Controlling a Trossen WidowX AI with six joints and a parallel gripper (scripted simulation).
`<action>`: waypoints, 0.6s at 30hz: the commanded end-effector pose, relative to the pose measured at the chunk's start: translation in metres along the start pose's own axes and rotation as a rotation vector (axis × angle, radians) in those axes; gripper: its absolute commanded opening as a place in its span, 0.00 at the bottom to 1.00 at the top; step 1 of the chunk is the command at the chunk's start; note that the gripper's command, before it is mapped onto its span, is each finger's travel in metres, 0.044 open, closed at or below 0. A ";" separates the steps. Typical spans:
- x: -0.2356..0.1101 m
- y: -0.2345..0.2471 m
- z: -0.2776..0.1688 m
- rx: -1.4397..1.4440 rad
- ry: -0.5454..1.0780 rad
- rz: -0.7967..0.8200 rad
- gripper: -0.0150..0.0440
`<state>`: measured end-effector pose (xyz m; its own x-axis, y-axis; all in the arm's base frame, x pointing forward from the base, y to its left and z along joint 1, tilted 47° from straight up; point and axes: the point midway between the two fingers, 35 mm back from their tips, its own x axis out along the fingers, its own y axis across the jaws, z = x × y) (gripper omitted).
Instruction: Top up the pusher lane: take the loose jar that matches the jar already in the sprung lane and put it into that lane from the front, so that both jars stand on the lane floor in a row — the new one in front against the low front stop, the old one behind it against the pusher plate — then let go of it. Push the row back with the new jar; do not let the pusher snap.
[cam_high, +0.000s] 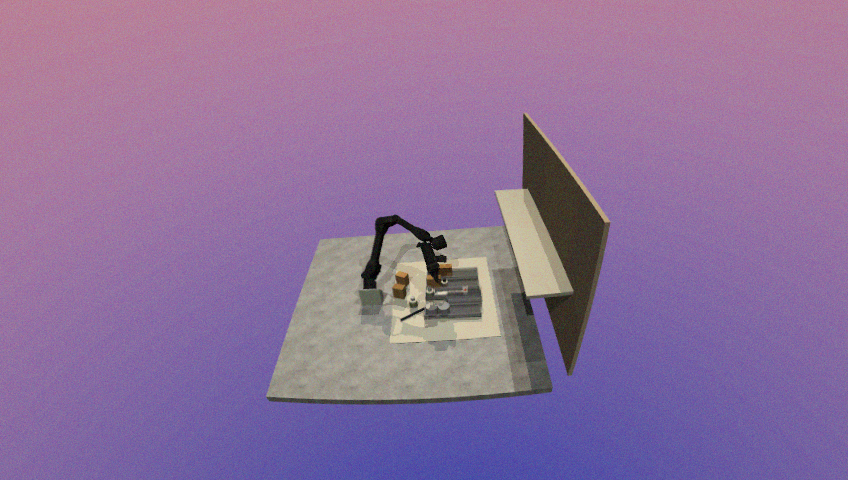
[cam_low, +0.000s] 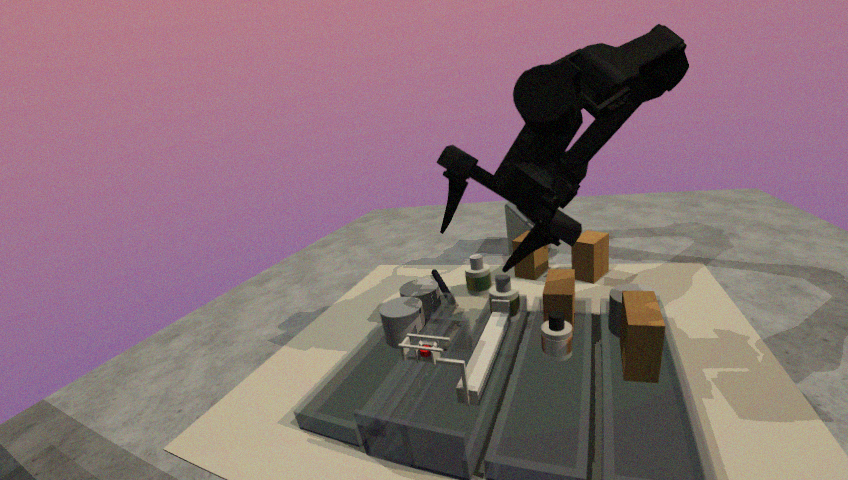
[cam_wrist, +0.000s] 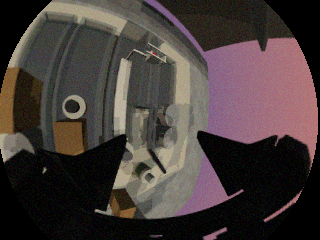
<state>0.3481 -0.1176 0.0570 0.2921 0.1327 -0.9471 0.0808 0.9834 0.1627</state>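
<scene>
Above mat (cam_low: 279, 386), tilted gripper (cam_low: 479, 245) (wide, empty)

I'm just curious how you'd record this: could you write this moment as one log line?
end effector: open, empty | position: above the two green-banded jars at the lanes' far end | contact: none | lane jar: standing alone
</scene>
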 end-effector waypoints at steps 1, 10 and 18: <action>0.017 -0.022 -0.054 0.021 0.153 0.170 1.00; 0.013 -0.030 -0.137 0.147 0.214 0.632 1.00; 0.028 -0.017 -0.139 0.146 0.213 0.633 1.00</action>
<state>0.2225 -0.1276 -0.0014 0.1366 0.6995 -0.7014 0.0844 0.6973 0.7118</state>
